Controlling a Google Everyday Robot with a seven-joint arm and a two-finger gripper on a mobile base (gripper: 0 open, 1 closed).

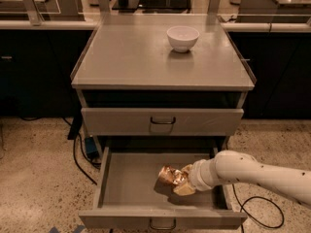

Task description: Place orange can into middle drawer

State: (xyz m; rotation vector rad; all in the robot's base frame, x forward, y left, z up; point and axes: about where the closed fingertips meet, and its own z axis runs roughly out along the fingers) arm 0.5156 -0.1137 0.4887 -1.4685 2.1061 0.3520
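The orange can is a shiny orange-gold can lying low inside the open middle drawer, near the middle of its grey floor. My gripper comes in from the right on a white arm and is shut on the can, its pale fingers wrapped around the can's right end. The drawer is pulled out, with its small dark loop handle at the bottom edge of the view.
A round white bowl stands on the grey cabinet top. The top drawer above is closed. Black cables trail on the speckled floor left and right of the cabinet. Dark counters stand behind.
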